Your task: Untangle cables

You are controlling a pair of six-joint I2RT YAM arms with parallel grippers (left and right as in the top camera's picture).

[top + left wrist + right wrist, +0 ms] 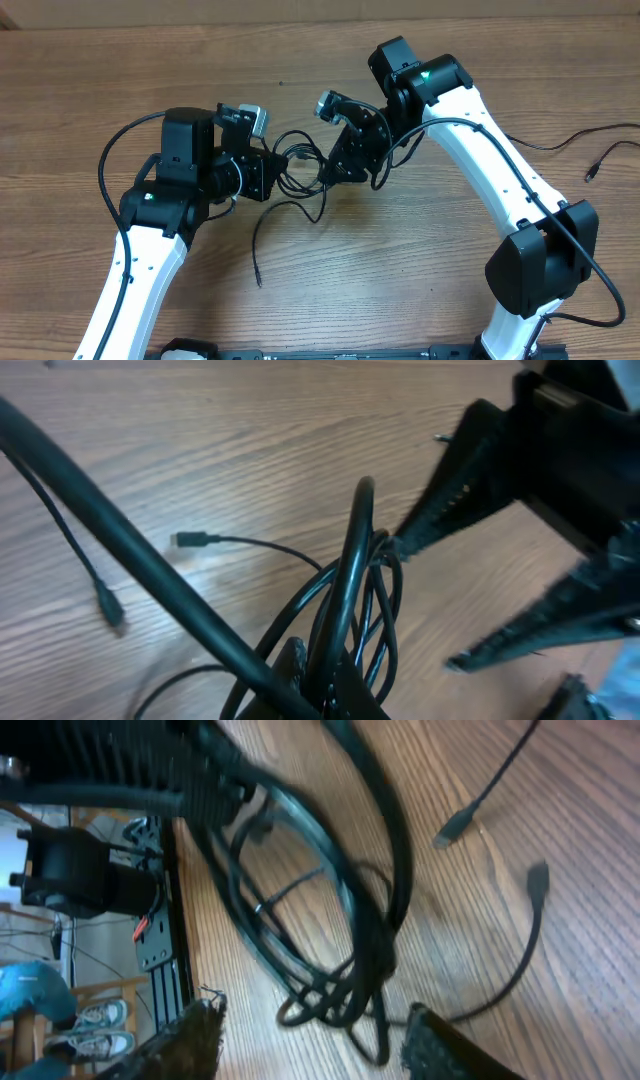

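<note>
Clenching the cables [340, 992], left claw [280, 168] faces right claw [312, 1035] (fingers [440, 1052] parted astride the loops), well inside the table [100, 80] edges.

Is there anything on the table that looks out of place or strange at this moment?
Nothing looks damaged. The cables are a knotted bundle at the middle of the table, with one end trailing away from it. A loose cord lies apart near the right edge, far from the bundle.
</note>
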